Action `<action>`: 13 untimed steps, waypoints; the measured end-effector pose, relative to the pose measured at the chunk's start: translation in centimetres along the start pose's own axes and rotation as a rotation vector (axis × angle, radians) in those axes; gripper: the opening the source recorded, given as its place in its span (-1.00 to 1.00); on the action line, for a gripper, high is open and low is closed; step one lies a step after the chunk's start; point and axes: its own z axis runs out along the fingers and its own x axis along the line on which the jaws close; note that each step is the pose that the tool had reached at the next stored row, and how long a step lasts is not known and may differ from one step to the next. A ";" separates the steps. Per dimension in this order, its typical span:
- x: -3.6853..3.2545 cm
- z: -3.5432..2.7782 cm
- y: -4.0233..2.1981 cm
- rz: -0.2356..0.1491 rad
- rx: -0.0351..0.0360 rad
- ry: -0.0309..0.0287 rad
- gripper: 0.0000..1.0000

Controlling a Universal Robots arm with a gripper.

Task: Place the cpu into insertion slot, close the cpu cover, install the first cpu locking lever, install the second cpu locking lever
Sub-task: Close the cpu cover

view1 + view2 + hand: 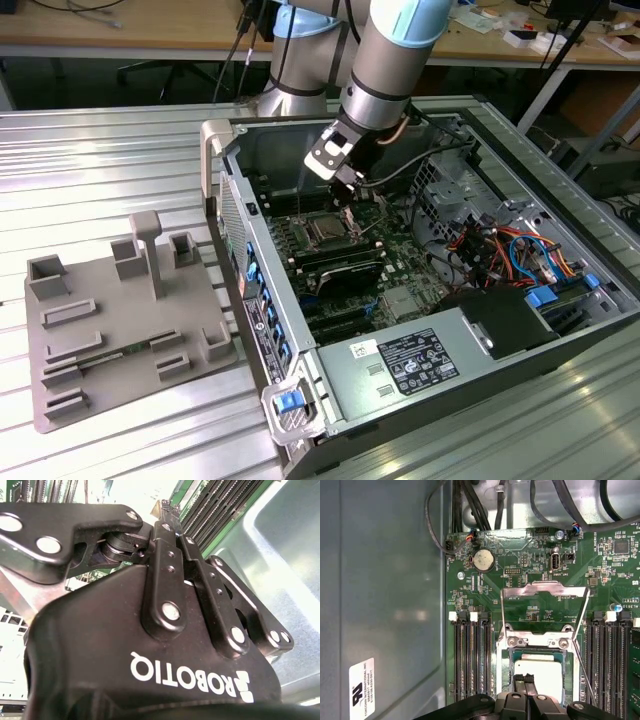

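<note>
Closest to me on the ribbed metal table point(90, 170) sit two things: one grey fixture tray point(100, 345) with raised pockets, and one open computer case point(232, 190) to the exterior view's right of it. The case holds one power supply point(420, 360) at its near end, a bundle of orange and blue cables point(510, 250), and one green motherboard point(400, 290).

On the board, the first wrist view shows two banks of memory slots point(470, 660), one on each side of the single insertion slot point(503, 670). The one cpu point(547, 672) lies in that slot, silver top up. The cpu cover point(545, 586) stands raised on its hinge, not closed over the chip.

The one gripper point(347, 192) hangs right over the cpu, its two fingertips point(519, 680) clenched together with nothing between them. I cannot tell whether they touch the chip.

Farther off, the arm point(390, 60) rises toward a wooden bench point(150, 25).
</note>
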 end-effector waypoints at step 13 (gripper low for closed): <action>-0.18 -0.37 2.12 0.000 0.0006 0.0001 -0.79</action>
